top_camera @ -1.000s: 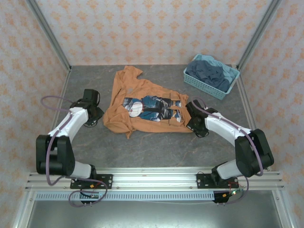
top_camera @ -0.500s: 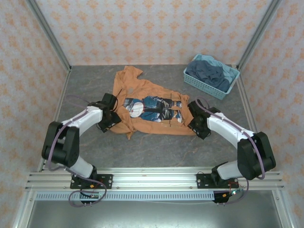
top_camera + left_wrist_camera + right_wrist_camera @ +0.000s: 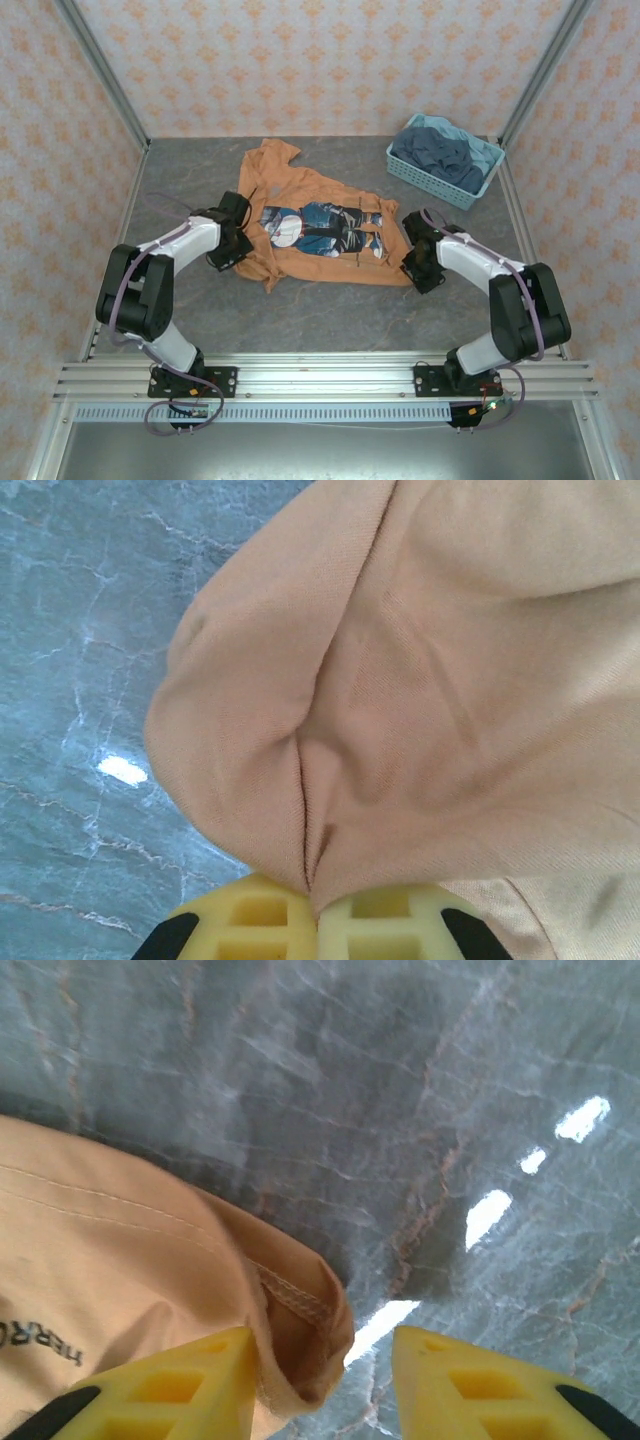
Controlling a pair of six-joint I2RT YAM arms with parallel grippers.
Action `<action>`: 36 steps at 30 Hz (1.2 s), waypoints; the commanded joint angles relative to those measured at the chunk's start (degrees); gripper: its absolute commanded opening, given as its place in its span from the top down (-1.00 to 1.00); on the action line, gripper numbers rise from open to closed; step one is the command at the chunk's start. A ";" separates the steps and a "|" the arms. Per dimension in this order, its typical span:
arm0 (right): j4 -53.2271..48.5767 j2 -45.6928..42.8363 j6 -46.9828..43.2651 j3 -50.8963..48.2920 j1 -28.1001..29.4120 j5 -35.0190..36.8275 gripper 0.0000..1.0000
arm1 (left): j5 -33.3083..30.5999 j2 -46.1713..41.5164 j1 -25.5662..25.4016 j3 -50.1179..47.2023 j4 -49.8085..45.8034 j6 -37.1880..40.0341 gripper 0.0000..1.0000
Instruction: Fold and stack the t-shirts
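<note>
The orange-tan t-shirt lies rumpled mid-table, its blue-and-white print facing up. My left gripper sits at the shirt's left edge, shut on a pinched fold of the orange cloth; the yellow fingers meet with fabric between them. My right gripper is at the shirt's lower right corner, open, its yellow fingers straddling the hemmed corner, which lies between them ungripped. Dark navy t-shirts are piled in the basket.
A light blue lattice basket stands at the back right near the frame post. Grey marbled tabletop lies bare in front of the shirt and to the left. Patterned walls enclose three sides.
My left arm moved in a short way to the shirt's left edge and shut on a fold. My right gripper barely moved, still at the shirt's corner.
</note>
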 commanded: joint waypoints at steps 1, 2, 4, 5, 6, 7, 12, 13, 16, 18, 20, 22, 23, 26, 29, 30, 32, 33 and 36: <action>0.36 -1.61 3.33 -1.39 0.02 -0.81 0.32 | -2.48 -3.05 -0.31 0.87 -2.71 1.01 0.93; 0.21 -1.35 3.67 -1.30 0.02 -0.95 0.35 | -2.38 -3.36 -0.30 0.77 -2.71 1.00 0.93; 0.07 -1.04 4.34 -1.30 0.02 -1.29 0.41 | -2.30 -3.78 -0.29 0.56 -2.87 0.99 0.93; -0.20 -0.97 4.58 -1.22 0.01 -1.37 0.44 | -2.25 -3.87 -0.30 0.59 -2.96 1.00 0.94; -0.62 -1.14 4.91 -1.20 0.02 -1.21 0.50 | -2.20 -4.08 -0.24 0.65 -3.15 1.00 0.94; -0.95 -1.36 5.16 -1.21 0.07 -1.16 0.59 | -2.42 -4.26 -0.29 0.71 -3.30 1.00 0.94; -3.30 -4.21 4.13 -0.13 -0.29 3.39 1.00 | -3.39 -7.28 0.47 0.58 -4.80 1.18 1.00; -4.08 -4.98 3.43 0.30 -0.67 4.43 1.00 | -3.31 -8.35 1.18 0.55 -5.31 1.27 1.00; -6.56 -7.20 0.78 1.98 -1.70 7.53 1.00 | -2.69 -12.83 3.65 -0.13 -6.72 1.44 1.00; -8.59 -8.45 -1.07 2.81 -2.12 9.81 1.00 | -2.41 -16.65 5.39 -1.68 -7.56 1.94 1.00; -9.62 -9.35 -2.40 2.60 -2.68 10.67 1.00 | -2.17 -19.68 7.11 -3.58 -8.54 2.85 1.00; -9.42 -9.73 -3.43 1.66 -2.73 10.42 1.00 | -1.92 -21.92 9.01 -6.30 -8.86 4.00 1.00; -8.69 -9.73 -4.08 1.08 -2.73 9.74 1.00 | -1.37 -22.60 10.42 -7.91 -8.65 4.54 1.00; -6.14 -8.93 -5.46 -0.16 -2.73 7.22 1.00 | 0.36 -22.75 14.40 -11.73 -6.78 6.49 0.84; -5.11 -7.45 -6.89 0.18 -2.75 6.53 1.00 | 0.41 -21.77 15.52 -12.77 -4.96 8.29 0.30; -5.20 -6.82 -7.66 0.85 -2.77 6.62 1.00 | 1.28 -22.29 15.52 -12.85 -4.72 8.18 0.11; -5.51 -5.44 -9.55 2.59 -2.74 6.70 1.00 | 3.14 -25.08 15.38 -14.07 -4.28 6.98 -0.04; -5.94 -4.63 -10.46 3.80 -2.78 7.09 1.00 | 3.37 -27.10 15.01 -14.82 -4.84 6.22 -0.06; -6.68 -2.70 -13.03 7.31 -2.74 7.95 1.00 | 4.02 -32.10 12.35 -17.37 -8.69 2.81 -0.06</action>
